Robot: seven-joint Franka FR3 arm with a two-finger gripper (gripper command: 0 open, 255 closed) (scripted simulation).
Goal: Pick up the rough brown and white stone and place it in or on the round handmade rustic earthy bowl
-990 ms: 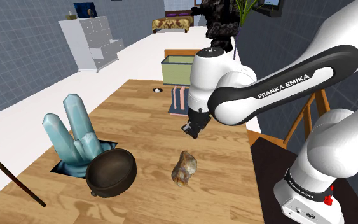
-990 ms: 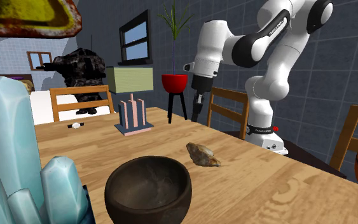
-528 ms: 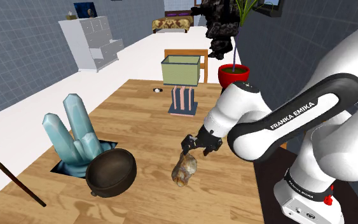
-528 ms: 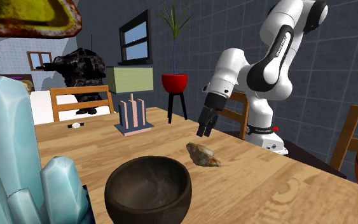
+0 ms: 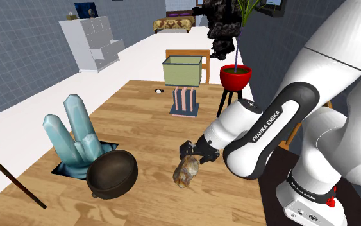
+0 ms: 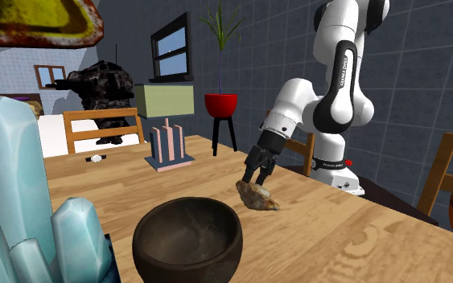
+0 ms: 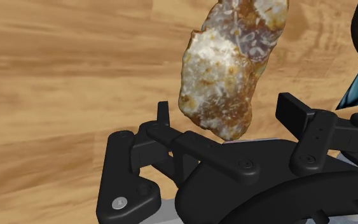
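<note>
Stone point(image 5: 186, 171), mottled brown and white, lying on wooden table point(image 5: 140, 115), near dark round bowl point(image 5: 112, 174) but apart from it. Gripper point(image 5: 188, 147) hovering just over stone's end, fingers point(image 7: 163, 113) standing spread on either side, not clasping it.

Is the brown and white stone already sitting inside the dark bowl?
No, the stone lies on the wooden table beside the bowl, which is empty.

Fingers point(image 7: 296, 113) lower, now flanking stone point(image 7: 231, 70).
</note>
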